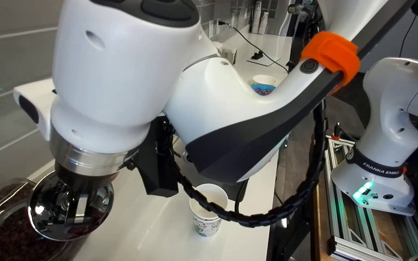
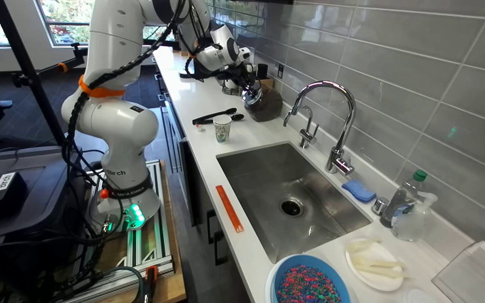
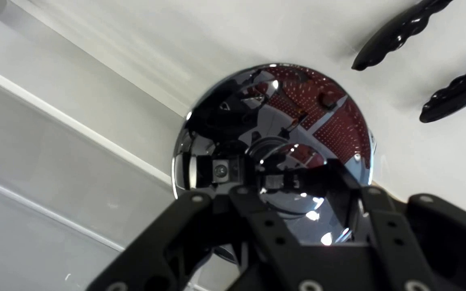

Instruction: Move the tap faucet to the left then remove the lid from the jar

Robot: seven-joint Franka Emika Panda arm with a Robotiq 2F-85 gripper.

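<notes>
- Kitchen, by the look: grey tiled wall [image 2: 394,50], windows [image 2: 66,38] beyond, pale glossy tabletop [image 2: 259,132], sink [image 2: 263,193] as landmark.
- Faucet [image 2: 351,110] on the sink's wall edge, spout pointing toward the sink's window end; I'd call that part done.
- Jar [image 2: 267,105] past the sink's window end, near the wall. Lid [image 3: 273,117] tilted against or just off it; can't tell which.
- End effector [image 3: 289,176] narrowed around the lid's knob [image 3: 287,202], gripping it.
- Step in hand, my read: taking the lid off. Draw it slowly along its own tilt, no twist; polished knob may slip, edge may scrape the jar.
- Cup [image 2: 222,128] and tongs [image 2: 214,115] past the sink's window end, front side; set the lid down clear of them.
- Sponge [image 2: 358,190] beside the sink's wall edge; bowl [image 2: 305,259] of coloured bits at the sink's opposite end.
</notes>
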